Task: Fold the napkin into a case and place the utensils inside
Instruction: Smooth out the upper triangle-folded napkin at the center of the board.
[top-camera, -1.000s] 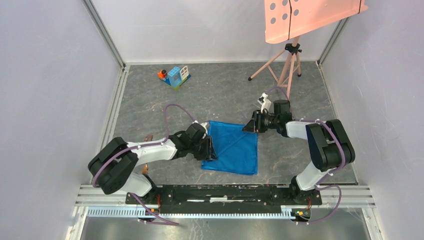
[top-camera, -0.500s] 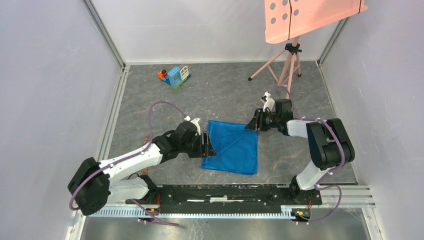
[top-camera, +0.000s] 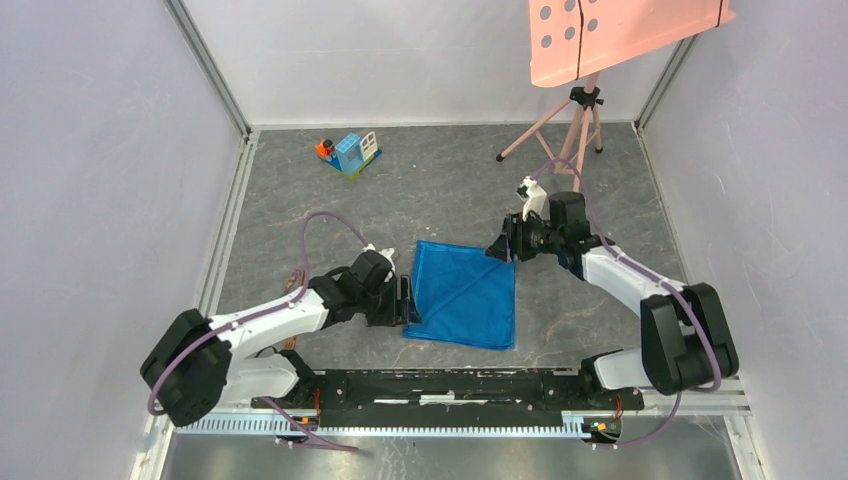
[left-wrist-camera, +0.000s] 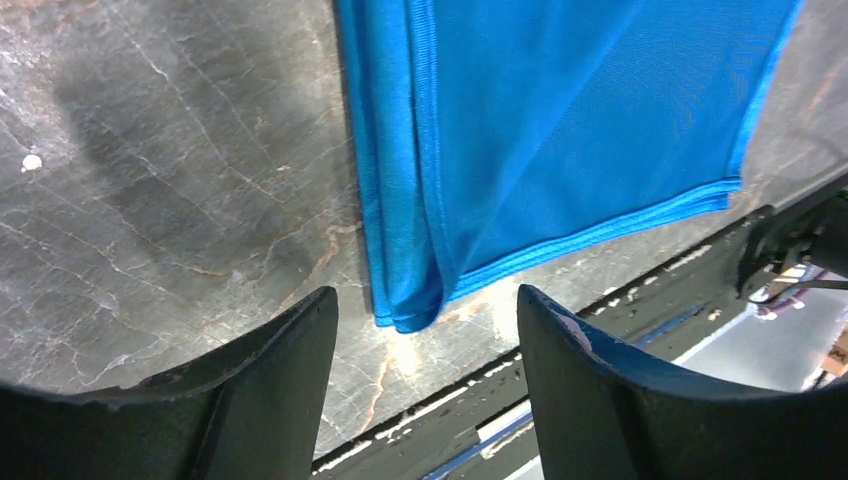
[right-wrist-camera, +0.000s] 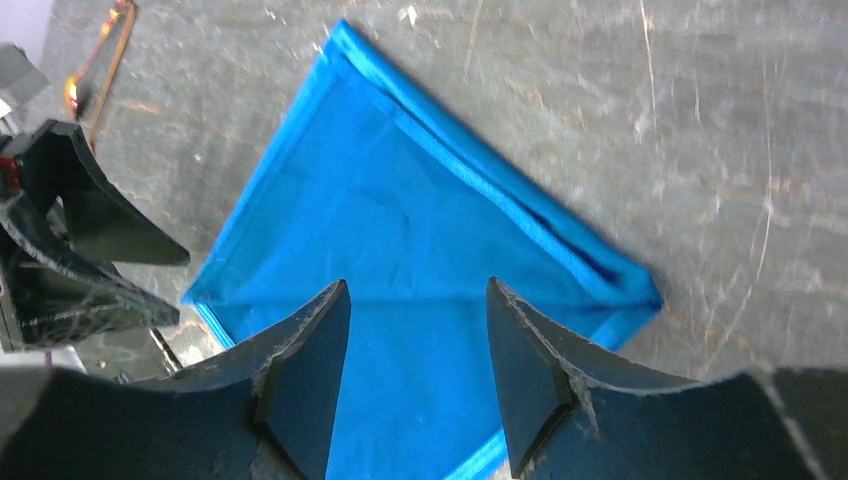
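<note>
Top external view, items listed from the near edge outward.

1. Left fingers (top-camera: 407, 300): low over the counter (top-camera: 440, 195) at the napkin's near-left corner. Released. The left wrist view shows them spread to either side of that corner with nothing gripped between them.

2. Utensils (top-camera: 297, 276): small copper-coloured pieces on the counter beside the left arm, well apart from the cloth and outside it. Too small here to tell spoon from fork.

3. Napkin (top-camera: 465, 295): bright blue cloth, lying flat mid-counter between the two arms.
 - It is doubled over, with layered hems along the left and far edges. It is not yet a narrow case.
 - Handling, as a judgement: very light, limp and thin. It will sag and drag rather than hold a shape.
 - The layers may slide apart if only the upper one is pinched.
 - The stitched hems and corners give the firmest hold. The near-left corner, where the layers bunch slightly, suits a pinch through both.

4. Right fingers (top-camera: 498, 250): at the far-right corner of the napkin. Released and hanging above the cloth in the right wrist view, grasping nothing.

5. Toy house (top-camera: 352, 153): far left of the counter, clear of the work.

6. Tripod (top-camera: 575, 130): far right, carrying a pink board (top-camera: 620, 35).
</note>
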